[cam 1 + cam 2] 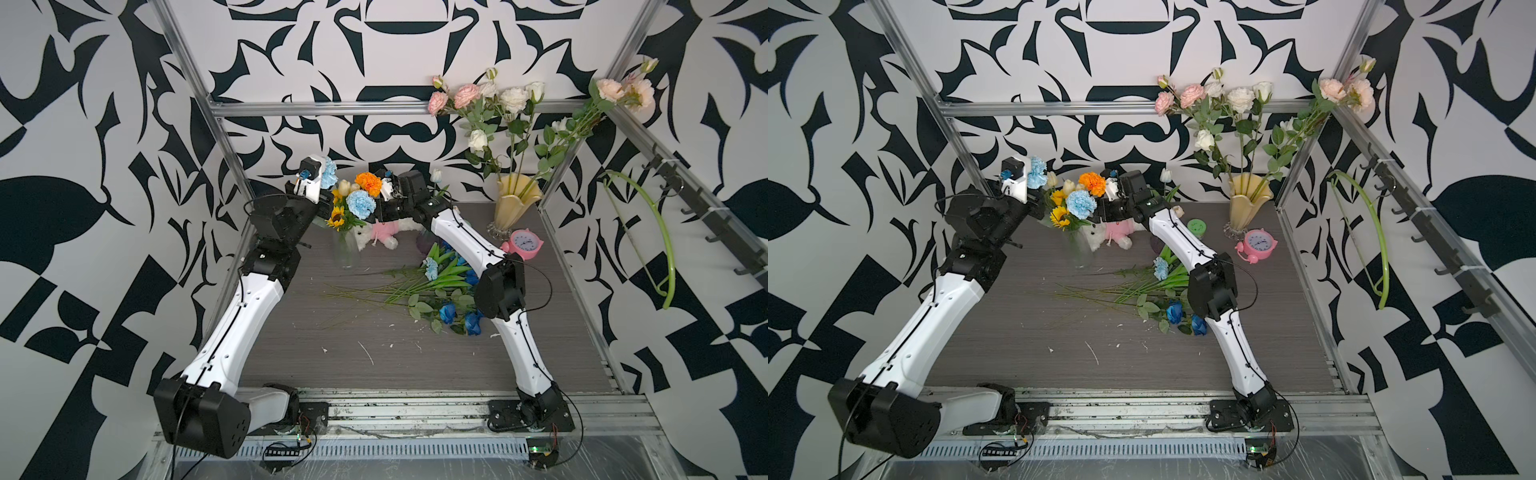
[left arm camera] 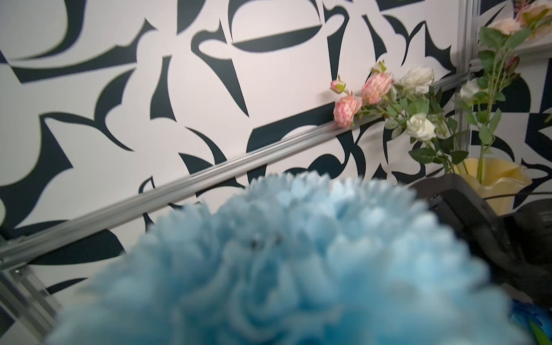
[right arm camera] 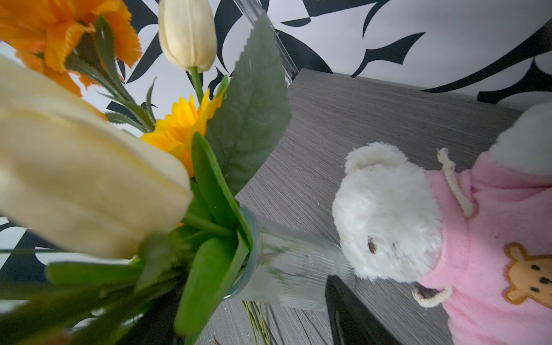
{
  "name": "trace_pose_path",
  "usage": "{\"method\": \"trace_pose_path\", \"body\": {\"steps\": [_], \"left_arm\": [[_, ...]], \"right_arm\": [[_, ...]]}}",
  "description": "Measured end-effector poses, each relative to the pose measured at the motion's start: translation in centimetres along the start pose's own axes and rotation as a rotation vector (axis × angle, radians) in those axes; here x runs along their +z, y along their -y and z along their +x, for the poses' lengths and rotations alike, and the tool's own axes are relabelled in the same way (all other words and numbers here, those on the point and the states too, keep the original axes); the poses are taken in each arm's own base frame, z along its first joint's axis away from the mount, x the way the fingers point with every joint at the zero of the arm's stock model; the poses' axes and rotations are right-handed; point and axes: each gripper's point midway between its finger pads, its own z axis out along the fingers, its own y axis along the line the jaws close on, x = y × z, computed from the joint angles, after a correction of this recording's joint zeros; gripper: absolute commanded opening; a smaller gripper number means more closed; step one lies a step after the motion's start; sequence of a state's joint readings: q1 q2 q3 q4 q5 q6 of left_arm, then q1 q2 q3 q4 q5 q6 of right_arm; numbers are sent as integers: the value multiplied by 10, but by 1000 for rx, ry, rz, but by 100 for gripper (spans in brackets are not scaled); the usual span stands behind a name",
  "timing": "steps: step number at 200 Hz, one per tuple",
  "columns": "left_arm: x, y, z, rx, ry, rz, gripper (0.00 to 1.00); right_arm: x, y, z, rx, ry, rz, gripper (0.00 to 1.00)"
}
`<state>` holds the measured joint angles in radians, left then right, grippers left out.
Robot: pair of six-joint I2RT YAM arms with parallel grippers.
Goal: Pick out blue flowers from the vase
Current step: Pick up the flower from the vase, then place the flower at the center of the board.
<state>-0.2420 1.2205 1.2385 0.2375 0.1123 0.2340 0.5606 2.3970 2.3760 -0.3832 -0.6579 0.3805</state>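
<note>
Sitting right at the closed left gripper (image 1: 323, 189), a pale-blue carnation (image 1: 329, 172) hides its fingers above the glass vase (image 1: 345, 249); the right gripper (image 1: 380, 205) hovers beside the orange marigold (image 1: 368, 183), jaws apart.

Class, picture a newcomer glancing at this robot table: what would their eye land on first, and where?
Probably the bright bunch in the glass vase at the back centre, with its orange marigold and pale-blue carnations. Next, the heap of blue flowers lying on the table right of centre, and the pink and white roses towering from the yellow vase in the back right corner.
</note>
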Motion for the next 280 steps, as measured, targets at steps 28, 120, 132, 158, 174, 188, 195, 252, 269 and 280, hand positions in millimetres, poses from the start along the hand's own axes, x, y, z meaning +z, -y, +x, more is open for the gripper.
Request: {"method": "trace_pose_path", "body": {"steps": [28, 120, 132, 158, 174, 188, 195, 252, 269, 280], "left_arm": [[-24, -5, -32, 18, 38, -24, 0], [-106, -29, -75, 134, -17, -185, 0], [-109, -28, -72, 135, -34, -180, 0], [-105, -20, -38, 144, -137, -162, 0], [-95, -1, 4, 198, -255, -132, 0], [-84, 32, 39, 277, -348, -65, 0], [-78, 51, 56, 319, -390, -21, 0], [-73, 133, 129, 557, -558, 146, 0], [-69, 149, 135, 601, -559, 165, 0], [-66, 162, 143, 634, -563, 181, 0]], "right_arm": [[0, 3, 2, -7, -7, 16, 70], [-30, -18, -23, -67, 38, 27, 70], [-33, -19, -26, -77, 43, 27, 70], [-38, -19, -26, -82, 34, 36, 71], [-43, -22, -29, -94, 29, 41, 70], [-48, -26, -36, -117, 41, 41, 70], [-50, -27, -38, -123, 43, 42, 70], [-55, -23, -34, -131, 18, 57, 70], [-55, -22, -32, -132, 11, 60, 70], [-55, -21, -31, -131, 7, 61, 70]]}}
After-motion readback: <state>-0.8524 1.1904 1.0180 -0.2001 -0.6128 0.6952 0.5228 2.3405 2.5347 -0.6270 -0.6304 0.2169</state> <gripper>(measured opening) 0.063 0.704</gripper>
